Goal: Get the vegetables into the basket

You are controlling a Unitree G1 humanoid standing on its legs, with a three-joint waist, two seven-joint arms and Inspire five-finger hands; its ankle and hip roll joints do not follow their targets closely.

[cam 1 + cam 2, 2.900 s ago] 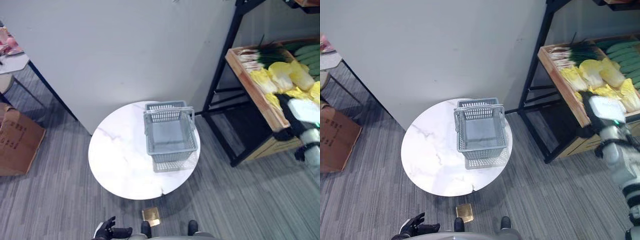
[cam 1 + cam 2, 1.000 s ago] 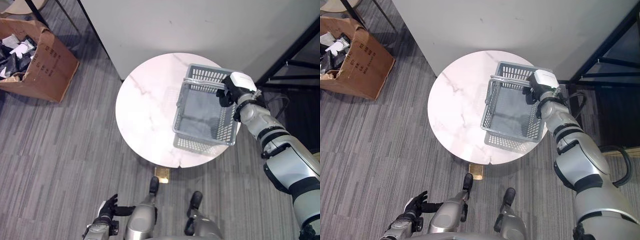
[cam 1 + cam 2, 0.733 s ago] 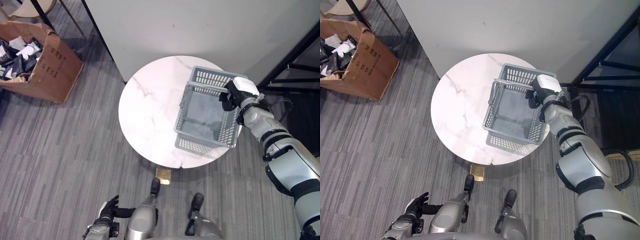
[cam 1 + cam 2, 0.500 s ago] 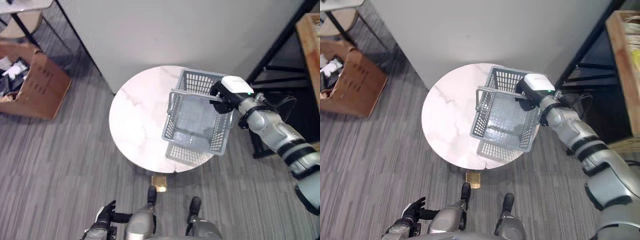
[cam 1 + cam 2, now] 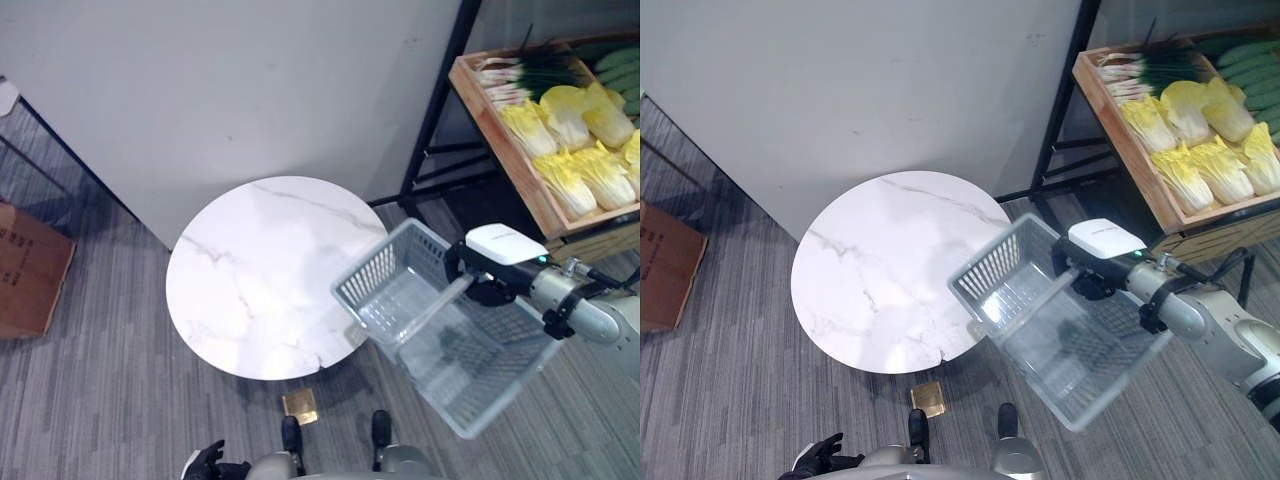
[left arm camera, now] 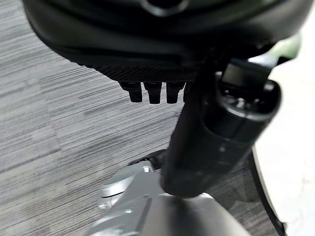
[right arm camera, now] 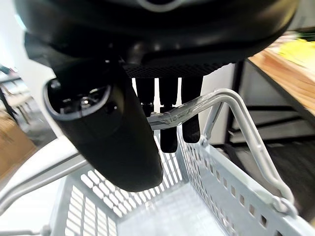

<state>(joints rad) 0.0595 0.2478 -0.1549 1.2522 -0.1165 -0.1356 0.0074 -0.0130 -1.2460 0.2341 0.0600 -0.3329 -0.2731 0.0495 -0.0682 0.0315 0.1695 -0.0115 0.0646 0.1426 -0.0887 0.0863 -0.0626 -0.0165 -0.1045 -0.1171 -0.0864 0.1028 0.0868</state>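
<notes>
- Gripping the basket's handle [image 7: 197,107], our right hand [image 5: 1092,262] has its fingers curled round it; grey basket [image 5: 1060,330] hangs off the round table [image 5: 880,280].
- Our left hand [image 6: 162,73]: fingers relaxed, holding nothing.

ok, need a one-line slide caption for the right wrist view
Right hand curled round the handle of the empty grey basket, carrying it off the table toward the vegetable shelf.

Beside the glossy white marble-look table [image 5: 250,280], the grey perforated plastic basket [image 5: 450,345] has smooth handles [image 7: 206,105]; beyond it, a vegetable-filled wooden crate [image 5: 510,150] sits on a matt black metal rack [image 5: 440,110].
</notes>
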